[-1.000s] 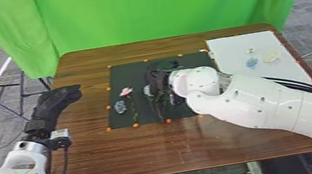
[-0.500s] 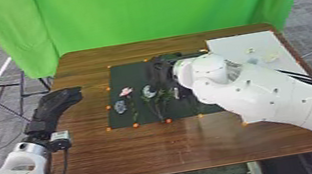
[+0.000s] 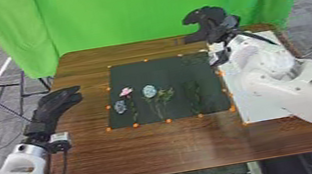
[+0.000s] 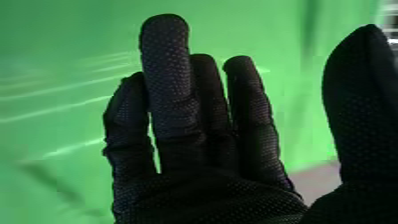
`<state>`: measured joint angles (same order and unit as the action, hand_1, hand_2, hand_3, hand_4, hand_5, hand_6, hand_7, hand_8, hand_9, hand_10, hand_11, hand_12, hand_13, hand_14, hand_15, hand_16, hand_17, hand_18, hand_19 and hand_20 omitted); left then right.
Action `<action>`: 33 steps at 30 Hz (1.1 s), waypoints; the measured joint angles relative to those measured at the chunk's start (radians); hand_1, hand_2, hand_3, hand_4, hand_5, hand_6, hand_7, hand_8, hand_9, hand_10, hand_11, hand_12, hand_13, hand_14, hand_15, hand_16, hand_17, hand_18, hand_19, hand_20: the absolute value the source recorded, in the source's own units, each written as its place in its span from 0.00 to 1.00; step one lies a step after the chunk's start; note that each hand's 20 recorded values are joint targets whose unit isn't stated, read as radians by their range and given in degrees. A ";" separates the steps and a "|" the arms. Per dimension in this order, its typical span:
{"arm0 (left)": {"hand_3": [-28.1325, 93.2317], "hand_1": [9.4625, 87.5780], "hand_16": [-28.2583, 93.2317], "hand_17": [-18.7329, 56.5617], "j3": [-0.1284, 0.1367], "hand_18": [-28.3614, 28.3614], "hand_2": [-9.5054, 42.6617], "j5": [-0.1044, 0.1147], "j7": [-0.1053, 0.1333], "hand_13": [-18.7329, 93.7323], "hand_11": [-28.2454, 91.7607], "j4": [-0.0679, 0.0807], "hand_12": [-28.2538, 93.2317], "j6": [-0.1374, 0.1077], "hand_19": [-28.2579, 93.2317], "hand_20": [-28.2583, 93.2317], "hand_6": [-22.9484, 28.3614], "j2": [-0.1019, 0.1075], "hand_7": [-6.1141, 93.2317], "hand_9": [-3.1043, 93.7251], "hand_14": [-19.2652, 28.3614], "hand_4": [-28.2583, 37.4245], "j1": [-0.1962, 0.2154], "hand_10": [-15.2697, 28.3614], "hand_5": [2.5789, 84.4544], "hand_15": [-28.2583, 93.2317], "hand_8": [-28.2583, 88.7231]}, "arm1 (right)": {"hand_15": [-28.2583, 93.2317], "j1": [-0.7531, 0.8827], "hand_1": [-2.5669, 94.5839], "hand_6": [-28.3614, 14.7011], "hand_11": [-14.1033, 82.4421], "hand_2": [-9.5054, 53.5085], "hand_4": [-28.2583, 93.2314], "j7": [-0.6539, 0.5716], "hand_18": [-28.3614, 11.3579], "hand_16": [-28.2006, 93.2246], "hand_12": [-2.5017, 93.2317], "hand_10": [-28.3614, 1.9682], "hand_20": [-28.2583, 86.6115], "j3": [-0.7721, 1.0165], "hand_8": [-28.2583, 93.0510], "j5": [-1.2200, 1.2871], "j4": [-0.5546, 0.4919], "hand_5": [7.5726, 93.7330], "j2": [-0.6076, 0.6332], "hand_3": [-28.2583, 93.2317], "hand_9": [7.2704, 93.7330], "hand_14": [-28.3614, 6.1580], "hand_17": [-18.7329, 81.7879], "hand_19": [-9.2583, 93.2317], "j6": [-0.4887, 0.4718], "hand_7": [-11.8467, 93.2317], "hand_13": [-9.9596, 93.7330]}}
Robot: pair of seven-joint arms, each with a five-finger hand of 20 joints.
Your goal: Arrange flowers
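In the head view my right hand (image 3: pixel 207 22) is raised at the table's far right, beyond the black mat, open with nothing in it. My right hand (image 4: pixel 213 192) in the right wrist view has straight fingers and the thumb apart. My left hand (image 3: pixel 53 107) is over the table's left edge, clear of the flowers. On the black mat (image 3: pixel 137 72) lie a pink flower (image 3: pixel 125 92), a small grey-blue flower (image 3: pixel 120 106) below it, a pale blue flower (image 3: pixel 149 92) and a green leafy stem (image 3: pixel 165 94). A dark green stem (image 3: pixel 192 94) lies further right.
A white sheet (image 3: pixel 254 102) lies on the table's right side, partly under my right arm. Orange dots edge the mat. A green curtain (image 3: pixel 123 14) hangs behind the brown table (image 3: pixel 145 152).
My right hand has moved from over the mat up and to the right, uncovering the mat's stems and the pale blue flower. The right arm now covers much of the white sheet. My left hand stays put.
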<state>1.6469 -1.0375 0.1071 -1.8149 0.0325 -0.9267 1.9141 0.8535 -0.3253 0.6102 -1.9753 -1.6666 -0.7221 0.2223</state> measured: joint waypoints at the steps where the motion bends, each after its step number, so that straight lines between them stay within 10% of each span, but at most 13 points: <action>1: 0.75 0.26 0.23 0.30 0.000 0.76 0.12 0.000 0.000 0.49 0.43 0.000 0.34 0.000 0.37 0.37 0.55 0.000 0.23 0.50 0.78 0.17 0.002 0.68 0.51 0.41 0.18 | 0.60 0.021 0.38 0.63 0.23 0.00 0.10 -0.004 0.11 0.50 0.20 0.53 0.80 0.028 0.17 0.012 0.018 0.52 0.017 0.76 0.57 0.42 0.45 0.76 -0.018 0.23 0.76; 26: 0.75 0.26 0.22 0.30 0.009 0.75 0.12 0.000 0.001 0.48 0.44 -0.007 0.34 0.000 0.36 0.36 0.55 -0.013 0.23 0.51 0.79 0.17 0.017 0.68 0.52 0.41 0.18 | 0.63 0.230 0.40 0.65 0.23 0.00 0.10 -0.080 0.11 0.51 0.20 0.54 0.81 0.165 0.16 0.025 0.215 0.56 0.106 0.77 0.59 0.43 0.46 0.77 -0.151 0.24 0.76; 33: 0.75 0.26 0.22 0.30 0.012 0.75 0.12 0.000 0.001 0.48 0.43 -0.008 0.34 0.000 0.36 0.36 0.55 -0.013 0.23 0.50 0.78 0.17 0.020 0.68 0.52 0.41 0.18 | 0.71 0.254 0.57 0.67 0.27 0.00 0.07 -0.084 0.14 0.52 0.21 0.55 0.81 0.163 0.22 0.022 0.217 0.67 0.110 0.72 0.71 0.51 0.49 0.81 -0.141 0.29 0.79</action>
<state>1.6589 -1.0377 0.1079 -1.8233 0.0329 -0.9398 1.9336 1.1078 -0.4094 0.7729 -1.9530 -1.4499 -0.6119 0.0817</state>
